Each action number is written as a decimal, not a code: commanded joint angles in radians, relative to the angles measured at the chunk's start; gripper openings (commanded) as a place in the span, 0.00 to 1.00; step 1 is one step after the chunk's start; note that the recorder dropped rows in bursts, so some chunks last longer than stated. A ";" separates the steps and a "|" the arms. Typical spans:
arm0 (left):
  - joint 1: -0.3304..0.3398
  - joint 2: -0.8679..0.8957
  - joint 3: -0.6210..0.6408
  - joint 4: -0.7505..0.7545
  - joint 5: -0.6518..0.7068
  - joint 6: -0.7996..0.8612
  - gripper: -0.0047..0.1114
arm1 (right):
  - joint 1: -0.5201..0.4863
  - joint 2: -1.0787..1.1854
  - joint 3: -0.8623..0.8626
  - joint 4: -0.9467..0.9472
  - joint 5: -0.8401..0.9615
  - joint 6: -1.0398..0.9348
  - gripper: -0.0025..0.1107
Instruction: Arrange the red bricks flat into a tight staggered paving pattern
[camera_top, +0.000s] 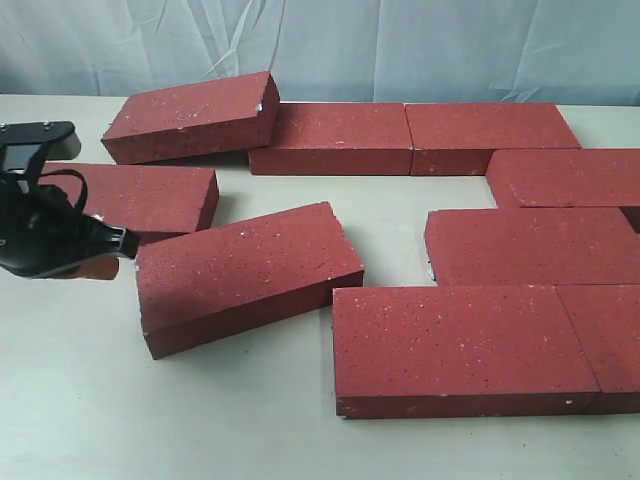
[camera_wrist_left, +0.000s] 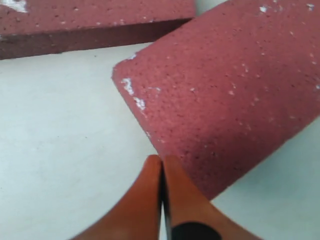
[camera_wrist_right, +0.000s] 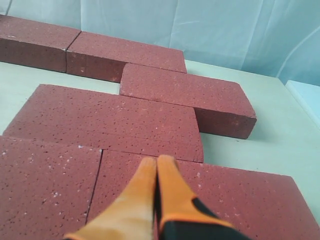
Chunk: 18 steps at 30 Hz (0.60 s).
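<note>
Nine red bricks (camera_top: 460, 345) are laid flat on the worktop (camera_top: 200, 420), mostly packed toward its right side. Two are butted end to end along the far edge, two more are stepped in by the right edge, and two are set tight together near the front edge. A skewed brick (camera_top: 245, 270) is seen in the middle with gaps around it, and a left-edge brick (camera_top: 140, 195) is parked just behind it. The far-left brick (camera_top: 190, 115) seems to be propped on its neighbour's end, hard to call tbh. The left gripper (camera_wrist_left: 161, 167) is seen low at the skewed brick's left end, jaws pressed together, nothing held. The right gripper (camera_wrist_right: 156, 167) is held over the front-right pair, jaws pinched together too, nothing gripped.
</note>
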 joint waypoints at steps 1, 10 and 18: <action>-0.105 -0.013 -0.012 0.012 0.026 -0.005 0.04 | -0.004 -0.006 0.001 0.005 -0.008 -0.003 0.02; -0.356 0.067 -0.012 -0.046 -0.118 -0.005 0.04 | -0.004 -0.006 0.001 0.005 -0.008 -0.003 0.02; -0.432 0.233 -0.032 -0.103 -0.256 -0.005 0.04 | -0.004 -0.006 0.001 0.005 -0.008 -0.003 0.02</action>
